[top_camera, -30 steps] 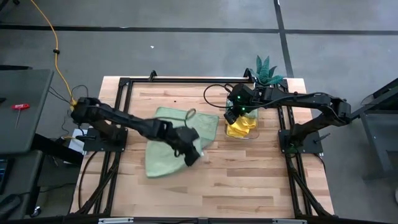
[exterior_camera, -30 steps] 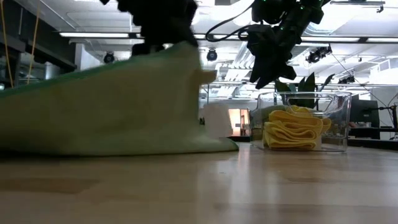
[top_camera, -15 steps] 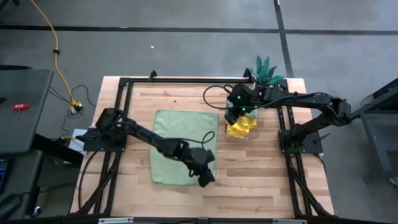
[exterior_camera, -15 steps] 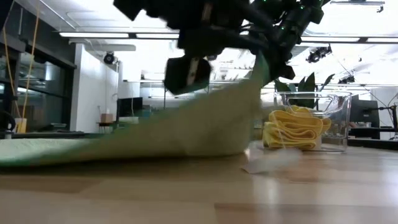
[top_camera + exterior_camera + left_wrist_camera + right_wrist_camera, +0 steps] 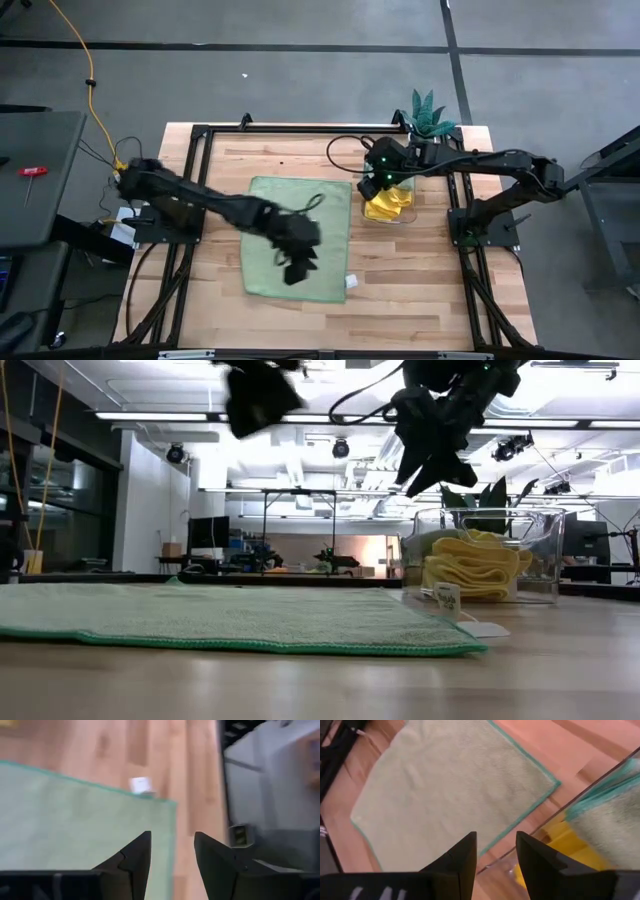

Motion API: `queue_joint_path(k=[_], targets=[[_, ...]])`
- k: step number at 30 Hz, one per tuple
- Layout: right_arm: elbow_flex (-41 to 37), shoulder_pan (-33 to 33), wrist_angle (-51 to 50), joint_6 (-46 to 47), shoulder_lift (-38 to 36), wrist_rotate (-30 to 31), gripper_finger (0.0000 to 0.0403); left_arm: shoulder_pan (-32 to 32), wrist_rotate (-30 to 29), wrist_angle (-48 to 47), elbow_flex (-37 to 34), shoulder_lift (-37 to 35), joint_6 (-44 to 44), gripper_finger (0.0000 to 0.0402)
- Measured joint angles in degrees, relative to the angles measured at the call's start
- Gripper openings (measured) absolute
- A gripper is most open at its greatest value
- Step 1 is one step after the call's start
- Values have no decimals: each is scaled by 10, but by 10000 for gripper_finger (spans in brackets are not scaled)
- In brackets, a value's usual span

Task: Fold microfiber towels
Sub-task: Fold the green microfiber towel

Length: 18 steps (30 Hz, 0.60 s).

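A pale green microfiber towel [image 5: 298, 238] lies spread flat on the wooden table, also seen in the low view [image 5: 230, 622]. A white tag [image 5: 141, 785] sticks out at its near right corner. My left gripper [image 5: 295, 265] hangs open above the towel's near right part, touching nothing; its wrist view shows the gap [image 5: 172, 840] with nothing in it. My right gripper [image 5: 375, 185] hovers open over the clear container [image 5: 540, 550] at the back right, which holds folded yellow towels [image 5: 470, 575] and a green one [image 5: 615, 830].
A small green potted plant [image 5: 430, 113] stands at the far right corner behind the container. A black frame [image 5: 200, 135] runs along the table's edges. Bare wood lies in front of the towel and along its left side.
My left gripper pulled the raised part of the green towel toward the table's near right corner, spreading the bunched cloth out flat. It has then let go and risen, moving back toward the left over the towel. The towel now lies flat.
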Motion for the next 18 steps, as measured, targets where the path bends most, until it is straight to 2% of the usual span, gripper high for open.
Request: queue_joint_path(k=[3,8,13,16,18], targets=[[0,16,8,33,0,18,128,-35,-85,4,-76,-79,10,139],[0,41,11,87,0,55,128,-112,-131,122,-243,-189,-48,139],[0,56,10,100,0,57,128,-203,-138,186,-377,-260,-166,138],[0,61,7,84,0,58,128,-259,-126,257,-420,-272,-205,129],[0,61,4,67,0,58,128,-291,-140,290,-436,-274,-211,117]])
